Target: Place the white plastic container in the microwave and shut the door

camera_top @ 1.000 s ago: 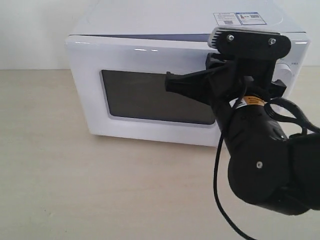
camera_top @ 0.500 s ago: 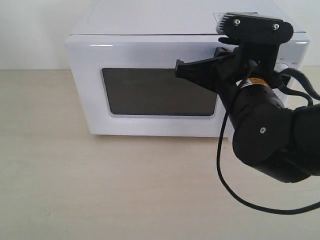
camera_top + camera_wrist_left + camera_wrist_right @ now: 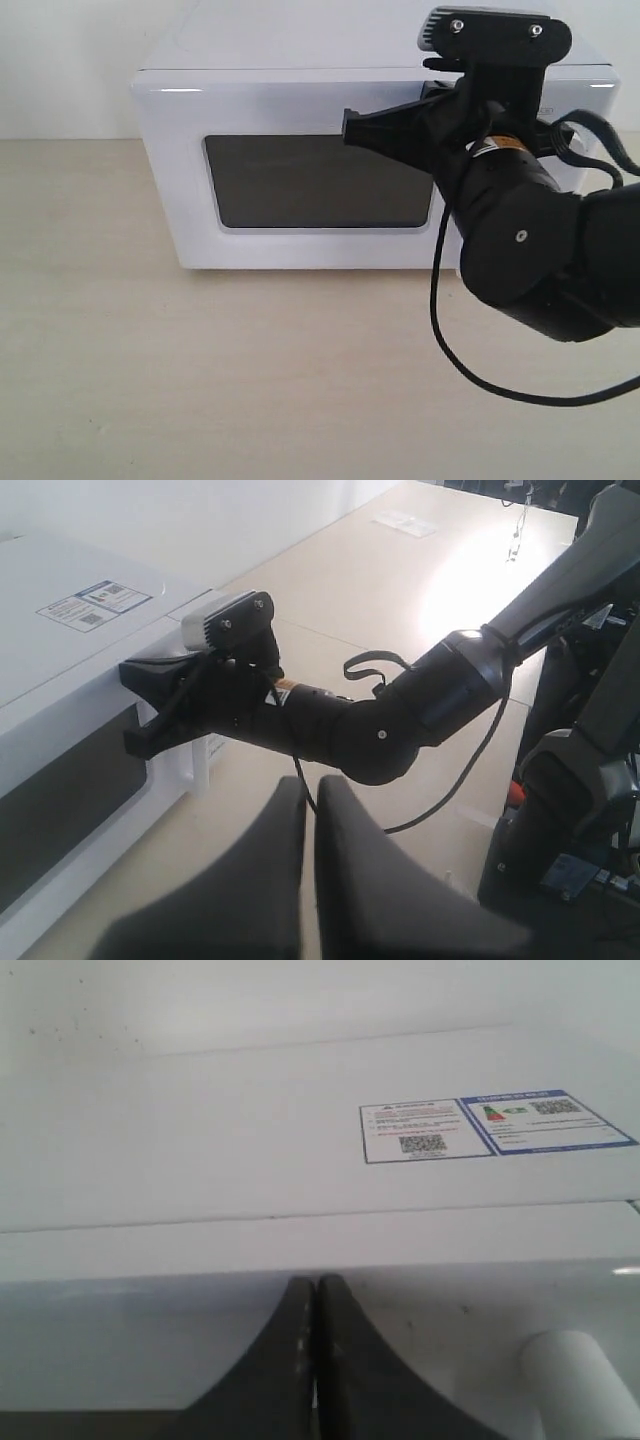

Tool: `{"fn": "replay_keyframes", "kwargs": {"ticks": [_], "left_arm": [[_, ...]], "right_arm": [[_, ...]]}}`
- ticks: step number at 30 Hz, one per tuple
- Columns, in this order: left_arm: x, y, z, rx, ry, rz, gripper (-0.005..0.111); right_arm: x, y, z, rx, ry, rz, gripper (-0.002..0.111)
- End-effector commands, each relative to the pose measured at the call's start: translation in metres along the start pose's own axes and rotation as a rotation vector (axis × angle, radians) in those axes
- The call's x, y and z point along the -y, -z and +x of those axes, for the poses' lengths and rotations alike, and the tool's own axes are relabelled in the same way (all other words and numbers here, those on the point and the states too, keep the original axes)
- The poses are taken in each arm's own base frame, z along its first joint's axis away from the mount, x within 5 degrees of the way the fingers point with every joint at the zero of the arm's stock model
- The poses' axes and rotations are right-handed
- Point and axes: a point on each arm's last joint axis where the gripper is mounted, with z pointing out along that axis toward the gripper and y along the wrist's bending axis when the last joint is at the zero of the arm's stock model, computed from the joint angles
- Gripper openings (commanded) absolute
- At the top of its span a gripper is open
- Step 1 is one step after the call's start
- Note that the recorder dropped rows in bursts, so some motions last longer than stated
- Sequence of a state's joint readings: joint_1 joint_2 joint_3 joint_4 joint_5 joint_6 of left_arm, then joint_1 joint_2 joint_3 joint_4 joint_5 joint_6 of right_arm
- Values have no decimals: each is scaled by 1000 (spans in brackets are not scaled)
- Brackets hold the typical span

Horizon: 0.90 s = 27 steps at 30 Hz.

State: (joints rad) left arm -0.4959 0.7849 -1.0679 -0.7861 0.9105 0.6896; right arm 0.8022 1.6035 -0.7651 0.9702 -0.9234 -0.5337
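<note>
1. I am looking at the microwave (image 3: 290, 100), which is sitting on the pale wooden table (image 3: 200, 380) with its front facing the exterior camera.
2. The door (image 3: 185, 180) is lying flush with the microwave's front, shut along its whole top edge. Its dark window (image 3: 310, 185) is showing nothing behind the glass.
3. The white plastic container is not showing in any view, and the window is too dark for me to tell whether it is inside.
4. The right gripper (image 3: 350, 128) is reaching across from the right side, with its black fingers pinched together and nothing between them.
5. Its tips are sitting at the door's white upper band, just above the window's top right corner. I cannot tell whether they are touching the panel or hanging just off it.
6. The right wrist view is looking over those closed fingers at the microwave's flat top, where two printed labels (image 3: 490, 1125) are lying side by side.
7. The left gripper (image 3: 308, 785) is hanging well apart from the microwave, over the table. Its two dark fingers are drawn nearly together, leaving only a thin slit, and they are holding nothing.
8. In the left wrist view the white bar handle (image 3: 196, 768) is showing just beneath the right arm's fingers.
9. A black cable (image 3: 440, 330) is looping down from the right arm above the tabletop.
</note>
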Motion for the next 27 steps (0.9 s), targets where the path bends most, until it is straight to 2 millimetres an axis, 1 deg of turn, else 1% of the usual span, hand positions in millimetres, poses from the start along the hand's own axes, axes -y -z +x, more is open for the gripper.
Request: {"fn": "replay_keyframes", "kwargs": {"ticks": [1, 3, 6, 10, 14, 19, 24, 27], "left_arm": [[2, 2, -1, 8, 13, 11, 4], [2, 2, -1, 8, 13, 11, 4], [2, 2, -1, 12, 3, 8, 4], [2, 2, -2, 17, 1, 4, 4], [2, 2, -2, 17, 1, 4, 4], [2, 2, -2, 17, 6, 13, 4], [3, 2, -2, 20, 13, 22, 4], [3, 2, -2, 20, 13, 22, 4]], "right_arm": [[-8, 8, -6, -26, 25, -51, 0], [-14, 17, -13, -27, 102, -90, 0], [-17, 33, -23, -75, 141, -121, 0], [-15, 56, -34, -165, 202, -138, 0], [-14, 83, -49, -205, 265, -184, 0], [-9, 112, -66, -241, 229, -254, 0], [-4, 138, -86, -184, 211, -333, 0], [2, 148, -95, -157, 184, -344, 0]]}}
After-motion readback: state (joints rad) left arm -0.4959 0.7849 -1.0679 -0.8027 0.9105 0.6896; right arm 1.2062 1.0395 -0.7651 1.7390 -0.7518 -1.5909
